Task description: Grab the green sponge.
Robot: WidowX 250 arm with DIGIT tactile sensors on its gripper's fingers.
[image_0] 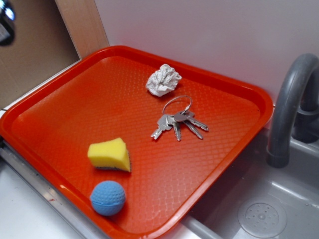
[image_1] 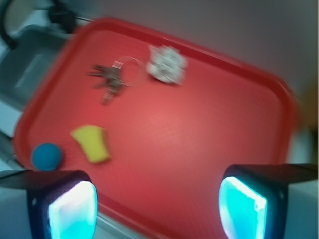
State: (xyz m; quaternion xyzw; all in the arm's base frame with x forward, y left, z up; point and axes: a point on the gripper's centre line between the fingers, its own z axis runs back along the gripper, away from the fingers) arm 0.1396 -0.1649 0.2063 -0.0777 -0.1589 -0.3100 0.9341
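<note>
Two glowing cyan pads (image_1: 74, 211) frame the bottom of the wrist view, one at each lower corner, and they stand wide apart with nothing between them, so the pincer (image_1: 158, 206) is spread and holds nothing. It hangs above the near edge of the red tray (image_1: 239, 144), looking down and across it, and touches nothing; the view itself is blurred. In the exterior view only a small dark and shiny part shows at the top left corner, too little to tell what it is, so the arm's pose cannot be read from there. Nearest in the exterior view, the blue dimpled ball (image_0: 108, 197) sits by the tray's front rim. Just behind it, close but seemingly not touching, lies the green sponge (image_0: 110, 154), a wedge that is mostly yellow with a thin dark layer along its underside, resting flat on the tray floor. In the wrist view the sponge shows at left of centre, well apart from both pads, with the ball beside it towards the tray's corner. Farther back, near the middle of the tray, a bunch of keys (image_0: 178, 122) lies fanned out on a wire ring. Beyond them, close to the far rim, sits a crumpled white paper wad (image_0: 163, 79). To the right of the tray a grey faucet (image_0: 290, 107) rises over a grey sink (image_0: 259, 209).
</note>
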